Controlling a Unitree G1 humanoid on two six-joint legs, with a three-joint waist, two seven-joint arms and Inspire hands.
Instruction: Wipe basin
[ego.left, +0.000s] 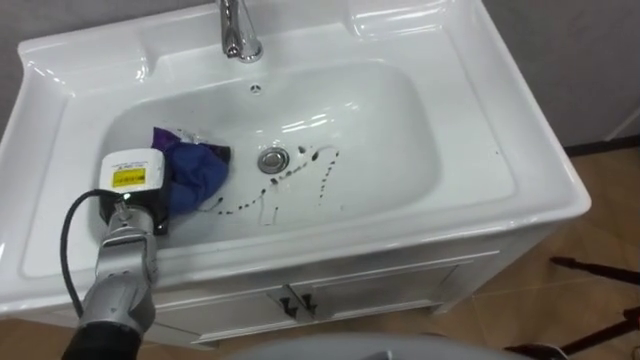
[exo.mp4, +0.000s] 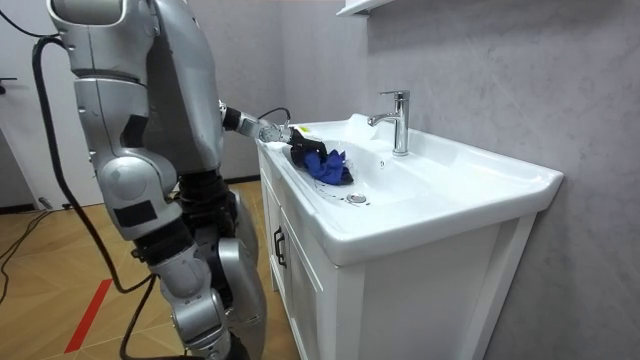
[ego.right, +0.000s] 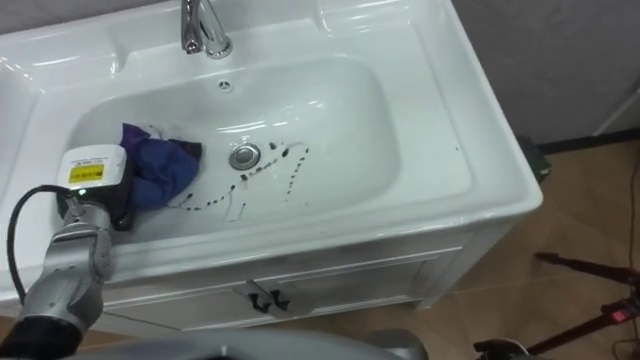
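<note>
A white basin (ego.left: 500, 180) has a chrome tap (ego.left: 238, 30) at its back and a drain (ego.left: 272, 159) in the middle of the bowl. Dark dotted streaks (ego.left: 325, 180) run across the bowl's floor beside and in front of the drain. A bunched blue cloth (ego.left: 195, 170) lies on the bowl's left side. My left hand (ego.left: 135, 200) reaches in from the lower left and is closed on the cloth, with dark fingertips showing at the cloth's far edge. In the room view the left hand (exo.mp4: 306, 148) rests with the cloth (exo.mp4: 330, 167) inside the bowl.
I stand at the front of the white vanity, whose cabinet doors (ego.left: 297, 303) are shut below the rim. Wooden floor lies to the right, with dark stand legs (ego.left: 600, 270) on it. A grey wall rises behind the tap.
</note>
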